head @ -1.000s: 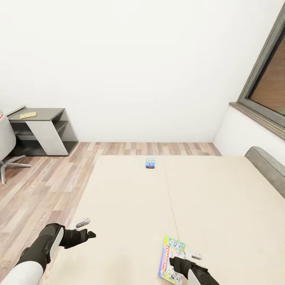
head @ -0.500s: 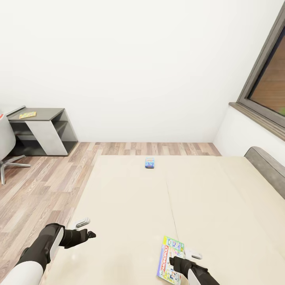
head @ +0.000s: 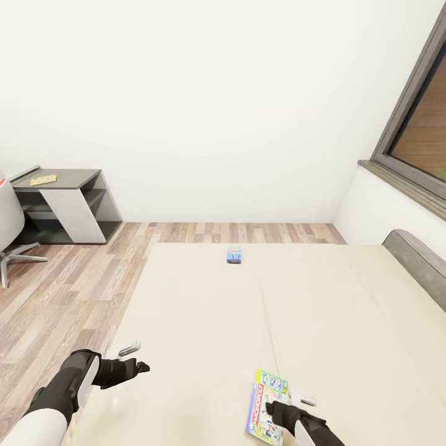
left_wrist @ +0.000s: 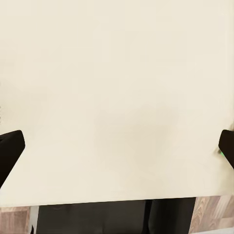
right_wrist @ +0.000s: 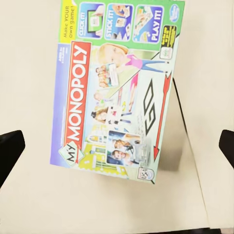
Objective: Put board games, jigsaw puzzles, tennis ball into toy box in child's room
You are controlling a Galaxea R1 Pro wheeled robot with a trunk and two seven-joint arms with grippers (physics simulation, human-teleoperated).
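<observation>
Two board games lie on the beige bed: a Monopoly box under the spread right gripper, and a small blue box; the left gripper is spread too.

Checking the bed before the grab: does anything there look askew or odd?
Only mildly. The Monopoly box lies skewed to the mattress seam on the bed, under the open right gripper. The small blue game lies flat, far off.
</observation>
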